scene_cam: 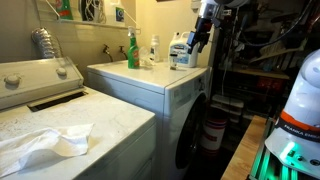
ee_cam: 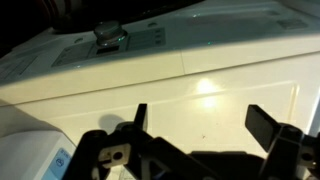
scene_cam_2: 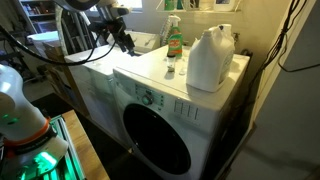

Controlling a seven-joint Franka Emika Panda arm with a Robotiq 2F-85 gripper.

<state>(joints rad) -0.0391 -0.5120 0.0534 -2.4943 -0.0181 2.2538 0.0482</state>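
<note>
My gripper (ee_cam: 200, 122) is open and empty, its two black fingers spread over the white top of a front-loading machine (scene_cam_2: 150, 75). In both exterior views the gripper (scene_cam: 200, 38) (scene_cam_2: 125, 40) hovers above the front part of that top. Nearest to it are a white jug (scene_cam_2: 210, 58), a green spray bottle (scene_cam_2: 174, 42) and a small cap-like item (scene_cam_2: 170, 70). In an exterior view the jug (scene_cam: 180, 52) stands just beside the gripper, with the green bottle (scene_cam: 132, 50) and a small clear bottle (scene_cam: 154, 48) further along. A small round object (ee_cam: 110, 35) shows ahead in the wrist view.
A top-loading washer (scene_cam: 60, 115) with a crumpled white cloth (scene_cam: 45, 145) stands next to the front loader. The round door (scene_cam_2: 155, 140) faces the aisle. The robot's base (scene_cam: 290, 125) glows green. Cluttered shelves (scene_cam: 255, 50) and cables line the far side.
</note>
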